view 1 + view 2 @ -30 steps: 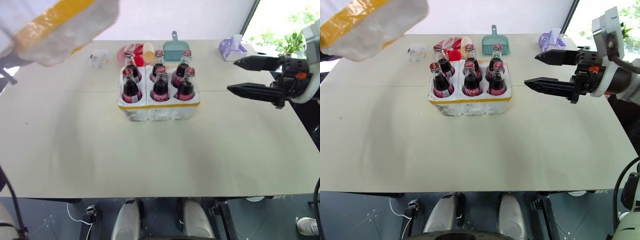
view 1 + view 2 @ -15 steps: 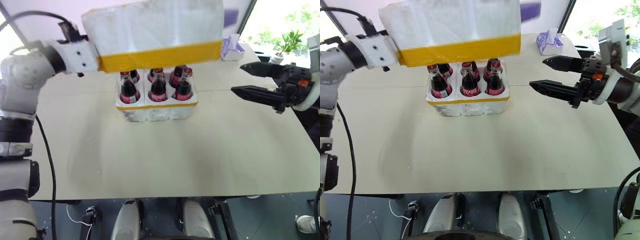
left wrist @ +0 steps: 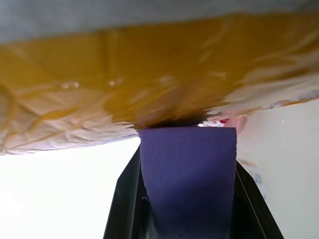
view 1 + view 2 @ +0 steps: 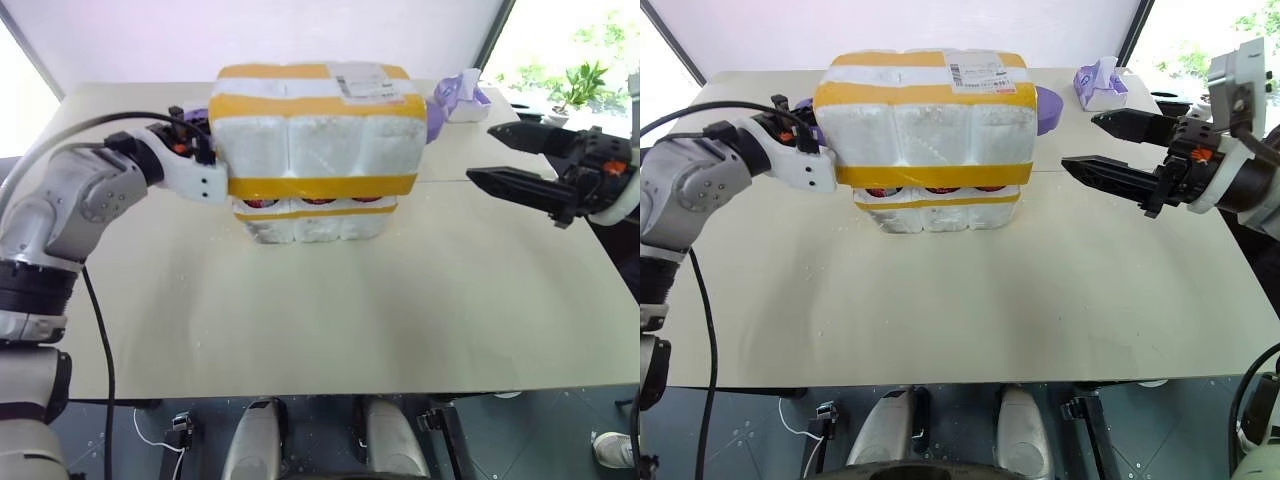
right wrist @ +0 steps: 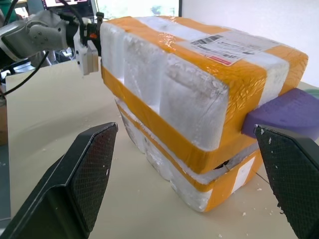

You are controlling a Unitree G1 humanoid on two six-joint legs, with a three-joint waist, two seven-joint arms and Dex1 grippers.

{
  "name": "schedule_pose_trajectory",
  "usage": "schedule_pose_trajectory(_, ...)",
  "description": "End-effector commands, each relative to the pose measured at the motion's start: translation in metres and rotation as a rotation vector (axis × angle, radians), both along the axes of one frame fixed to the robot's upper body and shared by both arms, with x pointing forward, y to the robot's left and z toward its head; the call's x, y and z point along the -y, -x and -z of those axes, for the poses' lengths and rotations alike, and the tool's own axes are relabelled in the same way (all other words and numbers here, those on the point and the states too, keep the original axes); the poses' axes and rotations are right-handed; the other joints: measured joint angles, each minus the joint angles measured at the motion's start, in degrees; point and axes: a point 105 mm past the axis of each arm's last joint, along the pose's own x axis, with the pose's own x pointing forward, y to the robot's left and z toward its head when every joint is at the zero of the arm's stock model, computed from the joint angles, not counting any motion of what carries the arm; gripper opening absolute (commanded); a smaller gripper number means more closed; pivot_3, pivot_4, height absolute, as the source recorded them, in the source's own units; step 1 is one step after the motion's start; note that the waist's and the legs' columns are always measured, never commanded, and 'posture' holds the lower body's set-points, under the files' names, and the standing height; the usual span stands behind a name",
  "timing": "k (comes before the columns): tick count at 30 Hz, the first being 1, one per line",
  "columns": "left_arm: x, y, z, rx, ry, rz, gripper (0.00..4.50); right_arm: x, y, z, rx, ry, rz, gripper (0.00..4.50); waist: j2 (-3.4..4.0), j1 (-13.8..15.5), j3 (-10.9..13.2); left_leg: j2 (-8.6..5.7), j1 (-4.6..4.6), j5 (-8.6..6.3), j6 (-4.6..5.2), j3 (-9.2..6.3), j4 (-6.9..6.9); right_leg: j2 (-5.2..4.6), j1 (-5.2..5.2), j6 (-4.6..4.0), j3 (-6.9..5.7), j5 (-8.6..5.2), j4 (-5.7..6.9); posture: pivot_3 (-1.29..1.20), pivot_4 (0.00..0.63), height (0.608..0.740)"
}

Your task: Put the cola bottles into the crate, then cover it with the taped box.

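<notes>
Silver-grey rounded arm casings are showing, with a black cable looping along the left arm. The left gripper (image 4: 205, 150) has a white housing; the right gripper (image 4: 508, 155) has long black textured fingers and orange marks.

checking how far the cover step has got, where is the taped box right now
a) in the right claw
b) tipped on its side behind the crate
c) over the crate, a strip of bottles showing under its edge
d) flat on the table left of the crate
c: the taped box sits over the crate, with the cola bottles just visible in the gap, held at its end by the left claw.
</notes>
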Motion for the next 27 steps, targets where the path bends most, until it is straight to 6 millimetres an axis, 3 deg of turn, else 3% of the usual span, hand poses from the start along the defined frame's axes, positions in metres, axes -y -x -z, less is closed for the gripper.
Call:
schedule_pose_trajectory(1,0.005,0.010,0.006,-0.002,-0.019,0.047,1.75,0.001,0.004,-0.004,0.037,0.019,-0.002,4.50,0.00,0.0,0.0,0.00,-0.01,0.00,0.00,0.00,0.00,0.00,0.00,0.00,0.00,0.00,0.00,0.00,0.150,0.736)
schedule_pose_trajectory(6,0.004,0.021,0.014,-0.037,0.035,0.062,4.22,0.010,-0.001,0.013,0.010,0.069,0.046,4.50,0.00,0.3,0.0,0.00,-0.02,0.00,0.00,0.00,0.03,-0.01,0.00,0.00,0.00,0.00,-0.01,0.00,0.150,0.736)
schedule_pose_trajectory(11,0.000,0.042,-0.003,0.092,0.003,0.146,4.22,0.015,-0.002,0.018,-0.008,0.041,0.070,4.50,0.00,0.4,0.0,0.00,0.00,0.00,0.00,0.00,0.04,-0.01,0.00,0.00,0.00,0.00,-0.03,0.00,0.150,0.736)
schedule_pose_trajectory(14,-0.009,0.055,-0.017,0.111,0.139,0.183,4.22,0.016,-0.003,0.019,-0.015,0.033,0.086,4.50,0.00,0.4,0.0,0.00,0.00,0.00,0.00,0.00,0.03,-0.02,0.00,0.00,0.01,0.00,-0.05,0.00,0.150,0.736)
schedule_pose_trajectory(16,-0.018,0.060,-0.016,-0.010,0.344,0.174,4.22,0.017,-0.004,0.020,-0.023,0.038,0.098,4.50,0.02,0.4,0.0,0.00,0.01,0.00,0.00,0.00,0.04,-0.02,0.00,0.00,0.01,0.00,-0.05,0.00,0.150,0.736)
schedule_pose_trajectory(21,-0.046,0.084,0.006,-0.721,1.128,0.065,4.22,0.037,-0.008,0.034,-0.064,0.056,0.178,4.50,0.00,0.0,0.0,0.06,0.03,0.00,-0.01,-0.04,0.02,-0.01,0.03,-0.01,0.03,0.00,0.06,0.00,0.150,0.736)
schedule_pose_trajectory(24,-0.049,0.117,0.003,-1.081,1.241,0.054,4.22,0.046,-0.011,0.043,-0.080,0.085,0.207,4.50,-0.01,-0.1,0.0,0.05,0.05,0.01,-0.01,-0.07,0.04,0.00,0.02,-0.01,0.02,-0.02,-0.02,0.00,0.150,0.736)
schedule_pose_trajectory(27,-0.056,0.147,-0.003,-1.286,1.195,0.054,4.22,0.045,-0.013,0.045,-0.069,0.108,0.189,4.50,0.09,-0.2,0.0,0.03,0.08,0.00,-0.01,-0.05,0.03,0.01,0.03,-0.02,0.02,-0.03,-0.04,0.00,0.150,0.736)
